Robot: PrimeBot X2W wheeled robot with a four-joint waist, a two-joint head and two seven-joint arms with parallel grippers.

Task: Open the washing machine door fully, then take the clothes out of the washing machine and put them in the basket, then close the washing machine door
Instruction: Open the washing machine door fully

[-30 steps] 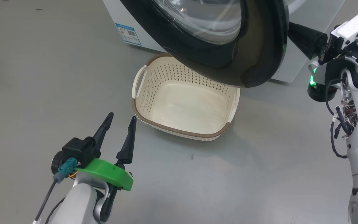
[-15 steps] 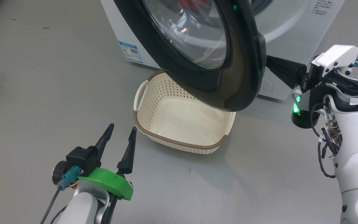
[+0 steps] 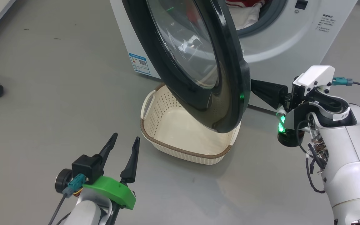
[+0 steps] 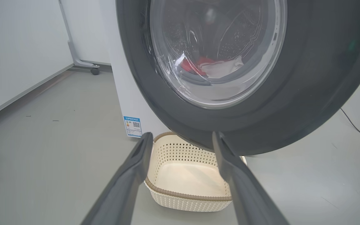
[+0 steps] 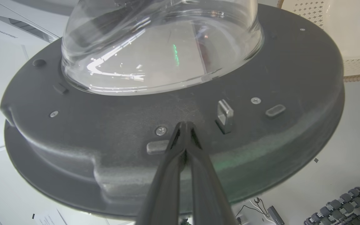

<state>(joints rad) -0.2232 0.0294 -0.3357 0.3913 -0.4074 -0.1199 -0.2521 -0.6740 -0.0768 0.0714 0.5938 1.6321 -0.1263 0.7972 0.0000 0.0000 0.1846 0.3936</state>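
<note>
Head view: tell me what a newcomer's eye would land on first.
The big black-rimmed washing machine door, with its glass bowl, dominates the top centre, standing partly open above the cream basket. The right gripper, shut, meets the door's inner face from the right. Red and white clothes show inside the washing machine behind.

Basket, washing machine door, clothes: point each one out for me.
basket [image 3: 162,107], head view, perforated left inner wall.
washing machine door [image 3: 230,81], head view, glossy black rim.
clothes [image 3: 245,15], head view, white fabric panel.
</note>
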